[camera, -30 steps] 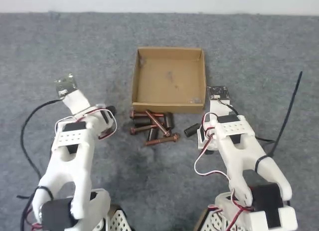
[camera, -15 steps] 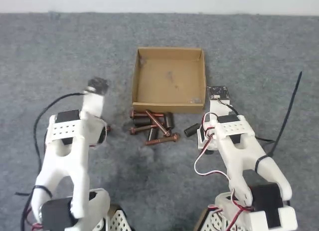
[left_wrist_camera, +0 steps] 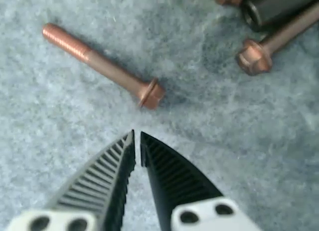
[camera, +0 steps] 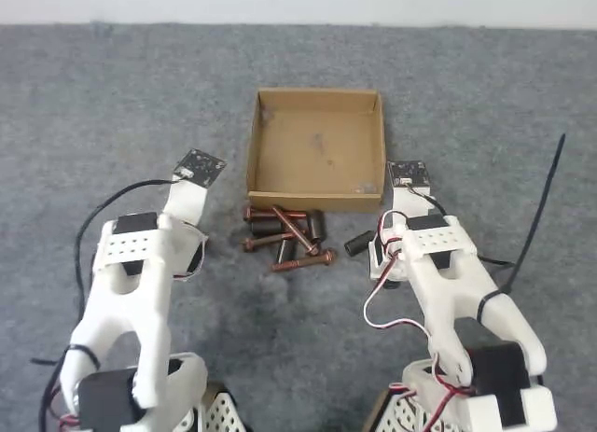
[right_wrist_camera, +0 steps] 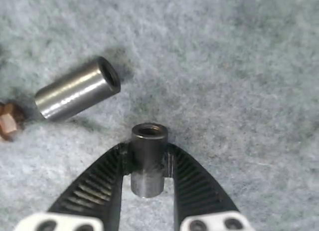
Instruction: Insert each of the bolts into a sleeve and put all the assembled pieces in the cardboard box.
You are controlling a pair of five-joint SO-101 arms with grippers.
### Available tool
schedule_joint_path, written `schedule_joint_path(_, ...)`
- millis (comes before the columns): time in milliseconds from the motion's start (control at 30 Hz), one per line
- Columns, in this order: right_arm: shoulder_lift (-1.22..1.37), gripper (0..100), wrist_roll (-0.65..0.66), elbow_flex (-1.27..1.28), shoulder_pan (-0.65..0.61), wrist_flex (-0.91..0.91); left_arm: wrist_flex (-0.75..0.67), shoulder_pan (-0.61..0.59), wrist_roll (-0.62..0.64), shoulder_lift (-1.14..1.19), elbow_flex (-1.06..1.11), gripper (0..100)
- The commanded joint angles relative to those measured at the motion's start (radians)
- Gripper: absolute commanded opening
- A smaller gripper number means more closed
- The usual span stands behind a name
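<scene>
1. Bolts, copper-coloured, lie crossed in a small heap with dark sleeves on the grey carpet. The heap is just on the near side of the cardboard box, between the two arms.
2. The cardboard box sits open-topped at the far middle of the carpet, and its near wall almost touches the heap.
3. The left gripper hangs over the carpet to the left of the heap, with its ribbed fingers pressed together tip to tip.
4. Near those tips, but apart from them, a single bolt lies flat with its flanged head turned toward the gripper.
5. Farther off in the left wrist view are a second bolt head and the open end of a dark tube.
6. The right gripper is to the right of the heap. Its fingers are clamped on the sides of a short sleeve, whose open end sticks out past the fingertips.
7. A loose sleeve lies on its side on the carpet near the right gripper, apart from the held one. In the high view it is just left of the right arm.
</scene>
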Motion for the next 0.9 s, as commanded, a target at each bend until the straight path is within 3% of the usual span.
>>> schedule_joint_path(0, -0.036, 0.6, 0.015, 0.003, 0.008, -0.015, -0.028, 0.046, 0.129, -0.005, -0.015, 1)
schedule_joint_path(267, -0.036, 0.6, 0.015, 0.003, 0.01, -0.01, -0.02, 0.118, 0.288, -0.005, -0.013, 1)
schedule_joint_path(367, -0.036, 0.6, 0.015, 0.003, 0.01, -0.008, 0.031, 0.117, 0.288, -0.005, -0.021, 1)
schedule_joint_path(600, -0.036, 0.6, 0.015, 0.003, 0.01, -0.008, 0.307, 0.074, 0.206, -0.003, -0.203, 1)
schedule_joint_path(867, -0.036, 0.6, 0.015, 0.003, 0.01, -0.008, 0.255, 0.072, 0.196, 0.072, -0.193, 1)
